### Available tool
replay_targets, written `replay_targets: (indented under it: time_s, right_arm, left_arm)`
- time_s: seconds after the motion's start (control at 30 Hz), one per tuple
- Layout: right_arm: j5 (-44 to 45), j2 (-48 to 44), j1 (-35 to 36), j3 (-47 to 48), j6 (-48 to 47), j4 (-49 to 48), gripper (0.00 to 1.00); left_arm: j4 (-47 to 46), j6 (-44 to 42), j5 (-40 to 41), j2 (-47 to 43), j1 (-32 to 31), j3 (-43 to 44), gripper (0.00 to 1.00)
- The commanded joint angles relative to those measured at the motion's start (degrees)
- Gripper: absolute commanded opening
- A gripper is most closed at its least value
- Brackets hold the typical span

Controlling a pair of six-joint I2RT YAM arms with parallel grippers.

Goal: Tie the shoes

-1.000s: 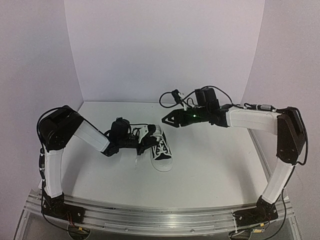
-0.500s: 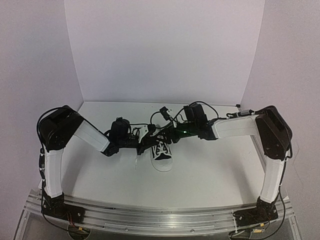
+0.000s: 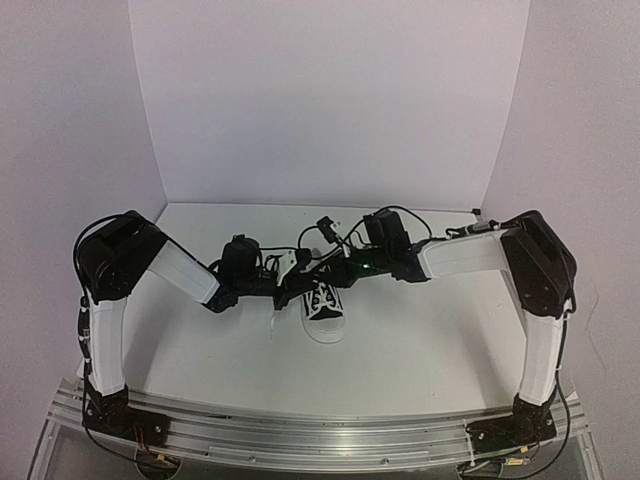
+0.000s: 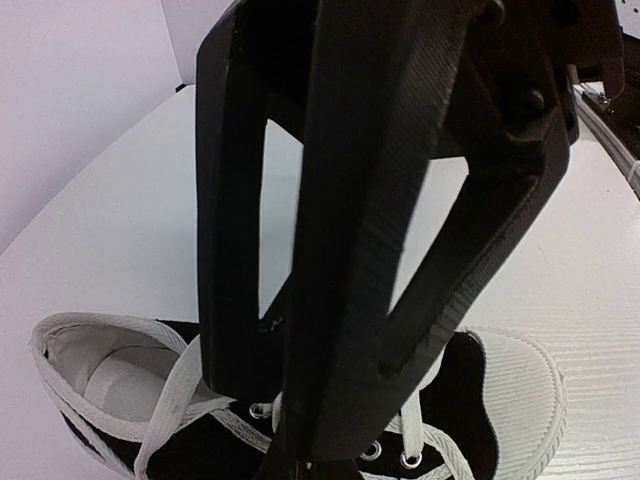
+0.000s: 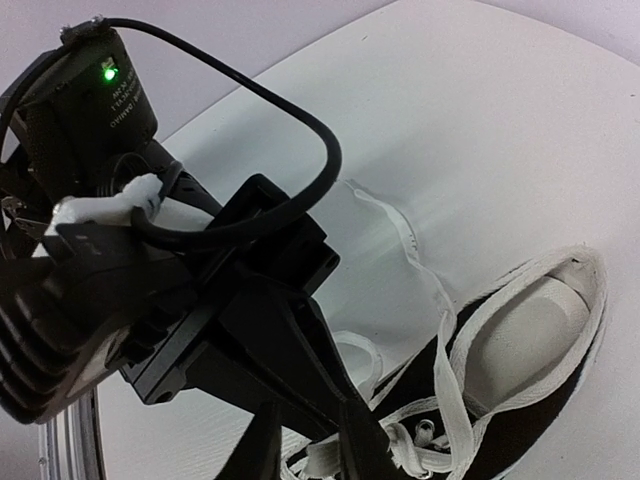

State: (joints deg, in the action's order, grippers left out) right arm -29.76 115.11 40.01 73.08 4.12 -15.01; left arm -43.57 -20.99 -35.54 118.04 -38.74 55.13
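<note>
The black sneaker (image 3: 325, 312) with white toe cap lies mid-table, toe toward the arm bases. My left gripper (image 3: 292, 288) is low at its left side, over the eyelets, jaws shut; a white lace (image 3: 275, 322) trails from its tips to the table. In the left wrist view the shut gripper (image 4: 297, 462) hangs over the shoe (image 4: 520, 390); the pinch point is mostly hidden. My right gripper (image 3: 318, 272) is just over the shoe's heel end. In the right wrist view that gripper (image 5: 312, 455) is open, fingers astride the left gripper's tips and a lace (image 5: 440, 330) by the shoe's opening (image 5: 525, 340).
White walls (image 3: 320, 100) close the back and sides. An aluminium rail (image 3: 320, 430) runs along the near edge. Black cables (image 3: 325, 228) loop off the right wrist. The left wrist's motor housing (image 5: 100, 90) with a green light stands close before the right wrist camera.
My right arm has swung left and down from right of the shoe until its gripper meets the left gripper over the shoe. The left arm and the shoe have stayed put.
</note>
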Motion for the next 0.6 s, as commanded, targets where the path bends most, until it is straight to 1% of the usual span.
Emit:
replay_targets:
  time_s: [0.0, 0.03, 0.07, 0.13, 0.2, 0.33, 0.5, 0.57]
  right_arm:
    - [0.24, 1.5, 0.16, 1.16, 0.44, -1.34, 0.2]
    - [0.83, 1.42, 0.16, 0.82, 0.33, -1.34, 0.24]
    - [1.12, 1.25, 0.17, 0.48, 0.16, -1.34, 0.26]
    - [1.3, 1.0, 0.22, -0.03, -0.07, -1.42, 0.27]
    - [0.97, 1.12, 0.17, -0.06, 0.21, -1.42, 0.21]
    - [1.23, 0.91, 0.2, -0.17, 0.52, -1.46, 0.0]
    - [2.34, 0.46, 0.14, -0.29, 0.8, -1.43, 0.0]
    - [2.87, -0.34, 0.1, -0.07, 0.89, -1.39, 0.0]
  left_arm:
    - [-1.53, 0.3, 0.5, -1.31, -0.05, 2.27, 0.0]
    - [-1.52, 0.3, 0.59, -1.34, -0.02, 2.3, 0.0]
    - [-1.53, 0.26, 0.64, -1.38, -0.02, 2.26, 0.0]
    - [-1.66, 0.22, 0.58, -1.46, -0.02, 2.09, 0.0]
    - [-1.77, 0.24, 0.49, -1.39, -0.01, 2.03, 0.0]
    - [-1.65, 0.17, 0.35, -1.42, -0.02, 1.96, 0.0]
    - [-1.17, 0.28, 0.54, -1.59, -0.05, 2.08, 0.0]
    - [-0.24, 0.34, 0.25, -1.77, -0.02, 2.23, 0.02]
